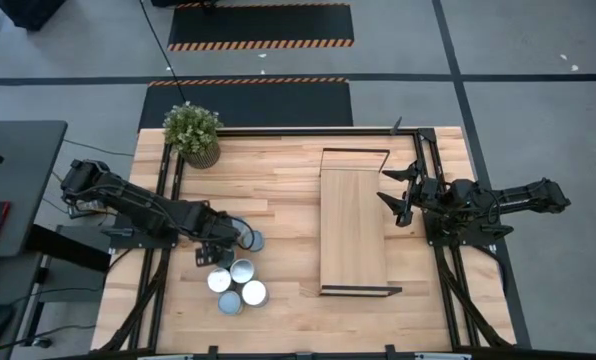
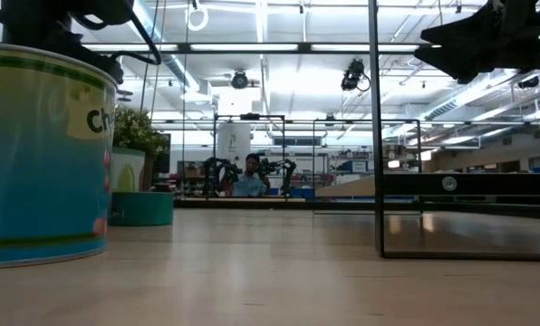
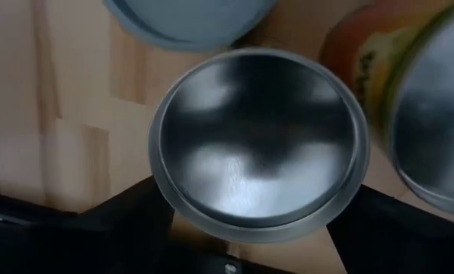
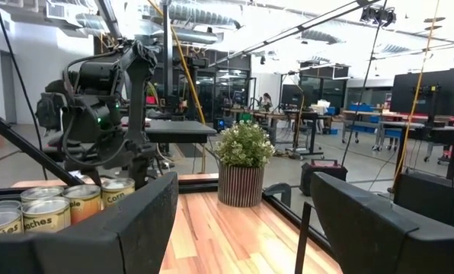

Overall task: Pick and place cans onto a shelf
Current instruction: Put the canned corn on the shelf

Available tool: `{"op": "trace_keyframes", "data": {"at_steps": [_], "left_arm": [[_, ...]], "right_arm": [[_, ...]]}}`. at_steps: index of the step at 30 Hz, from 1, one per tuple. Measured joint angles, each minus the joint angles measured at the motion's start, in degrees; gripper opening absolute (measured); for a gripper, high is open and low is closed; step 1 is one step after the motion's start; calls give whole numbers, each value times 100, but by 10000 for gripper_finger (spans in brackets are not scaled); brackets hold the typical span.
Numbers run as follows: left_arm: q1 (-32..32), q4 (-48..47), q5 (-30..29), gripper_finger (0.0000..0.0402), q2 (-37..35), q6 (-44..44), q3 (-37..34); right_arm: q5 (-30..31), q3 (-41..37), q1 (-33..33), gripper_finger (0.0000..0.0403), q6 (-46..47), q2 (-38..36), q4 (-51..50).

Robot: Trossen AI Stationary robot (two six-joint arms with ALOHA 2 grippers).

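Cans (image 1: 237, 285) cluster on the bench left of the shelf (image 1: 353, 232), which I see bare. Left claw (image 1: 214, 256) sits open around one can (image 3: 259, 144); right claw (image 1: 393, 196) waits open by the shelf.

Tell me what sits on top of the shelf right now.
Nothing shows on the shelf: in the high view its board is bare wood. The cans stand on the table beside the left pincer. The right pincer hovers open at the shelf's edge, covering little.

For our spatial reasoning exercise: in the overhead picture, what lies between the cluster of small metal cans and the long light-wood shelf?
Only bare planked tabletop lies between the small metal cans and the long light-wood shelf, as the high view shows.
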Motion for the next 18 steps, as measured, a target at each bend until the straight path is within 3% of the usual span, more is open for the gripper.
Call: {"op": "trace_keyframes", "data": {"at_steps": [10, 18], "left_arm": [[-1, 52, -310, 286, 0, 186, 1], [187, 66, -313, 299, 0, -273, 0]], "right_arm": [[0, 0, 0, 307, 0, 0, 0], [0, 0, 0, 307, 0, 0, 16]]}}
